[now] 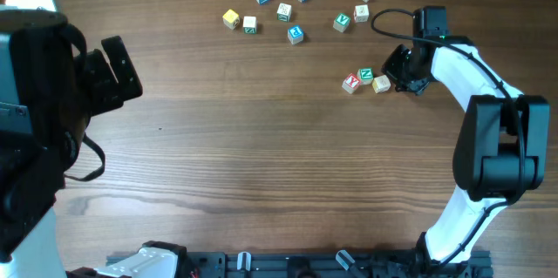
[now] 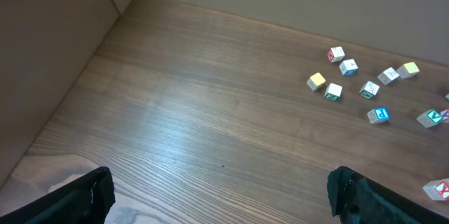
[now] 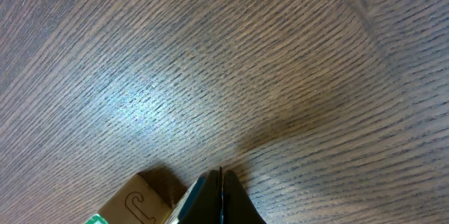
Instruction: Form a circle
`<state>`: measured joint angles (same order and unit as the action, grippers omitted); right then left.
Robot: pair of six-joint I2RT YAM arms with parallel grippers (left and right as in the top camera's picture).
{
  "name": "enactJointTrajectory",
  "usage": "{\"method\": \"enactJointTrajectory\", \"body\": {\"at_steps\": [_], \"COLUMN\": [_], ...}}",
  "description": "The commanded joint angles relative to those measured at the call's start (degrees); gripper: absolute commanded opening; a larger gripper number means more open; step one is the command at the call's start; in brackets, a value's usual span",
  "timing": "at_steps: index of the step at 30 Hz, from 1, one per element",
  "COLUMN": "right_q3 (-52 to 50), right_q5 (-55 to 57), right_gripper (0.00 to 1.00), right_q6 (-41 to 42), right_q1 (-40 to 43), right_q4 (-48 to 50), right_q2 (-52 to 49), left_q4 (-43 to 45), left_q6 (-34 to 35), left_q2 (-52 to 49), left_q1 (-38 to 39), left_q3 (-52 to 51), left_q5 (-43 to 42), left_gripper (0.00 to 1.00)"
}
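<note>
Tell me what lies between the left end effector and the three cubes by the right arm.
Only bare brown wooden table, seen overhead, separates the left end effector from the three pale wooden letter cubes.

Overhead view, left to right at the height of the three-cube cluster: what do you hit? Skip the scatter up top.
left gripper → red cube → green cube → tan cube → right gripper → right arm
</note>
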<state>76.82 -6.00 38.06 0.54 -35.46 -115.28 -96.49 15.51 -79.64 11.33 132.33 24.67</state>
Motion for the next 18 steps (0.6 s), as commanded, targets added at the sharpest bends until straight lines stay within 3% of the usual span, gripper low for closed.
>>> {"method": "enactJointTrajectory", "body": {"at_steps": [1,18], "right_q3": [-0.2,-0.2], "right_q5": [-0.6,-1.6], "right_gripper": [0.04,0.04], "right_q6": [-0.9,-2.3], "right_q1": [-0.1,-0.1], "right_q4": [0.3,0.9], "right_q2": [0.2,0.2], "left_q4": [0.0,0.0], "left_q6": [-0.1,-0.1], "left_q2": [0.0,0.0], "left_q1": [-0.3,-0.3], "left_q3": [0.0,0.0], "left_q5": [0.9,0.9], "left_gripper": [1.0,1.0]}}
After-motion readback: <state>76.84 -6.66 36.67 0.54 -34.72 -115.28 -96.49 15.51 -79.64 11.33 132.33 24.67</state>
